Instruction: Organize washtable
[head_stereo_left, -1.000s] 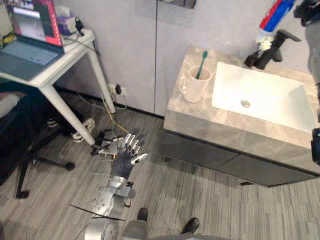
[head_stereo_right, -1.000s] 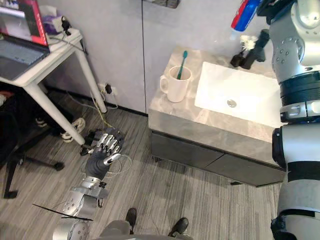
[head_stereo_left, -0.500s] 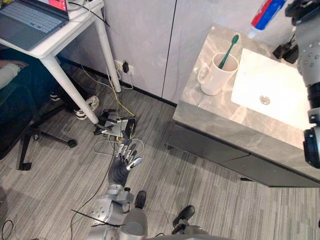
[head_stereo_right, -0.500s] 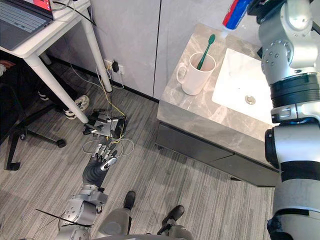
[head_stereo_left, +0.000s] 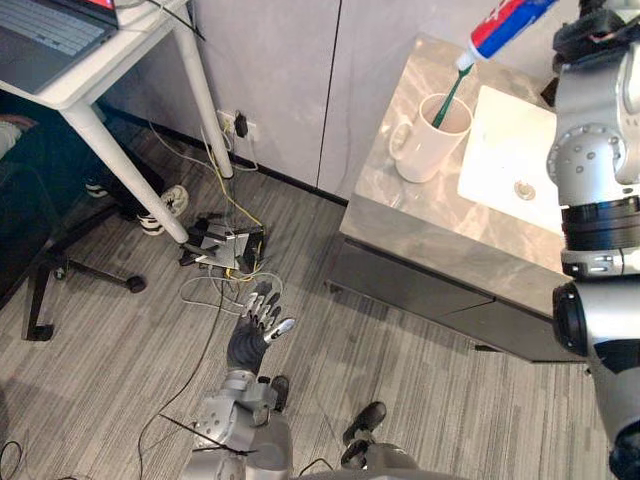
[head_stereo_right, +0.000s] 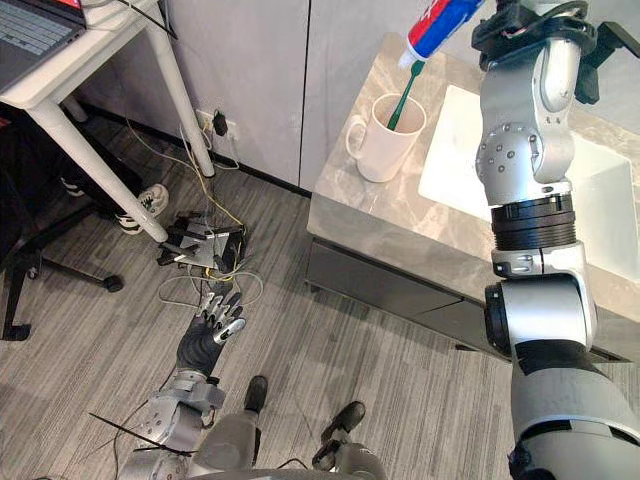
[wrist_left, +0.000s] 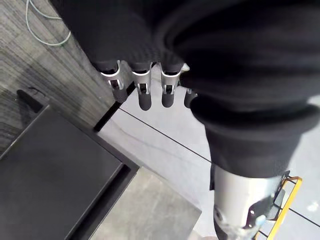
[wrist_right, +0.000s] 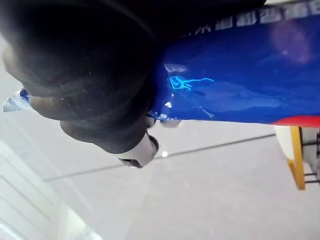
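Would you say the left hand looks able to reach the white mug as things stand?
Probably not: the left hand hangs low over the floor, well off from the mug up on the counter.

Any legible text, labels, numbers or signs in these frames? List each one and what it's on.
Nothing can be quoted.
On the toothpaste tube held in the right robot hand: a row of white characters along one edge, too blurred to read.
Same tube in the head views: red, white and blue print, too small to read.
On the laptop: keys too small to read.
On the white mug: no print visible.
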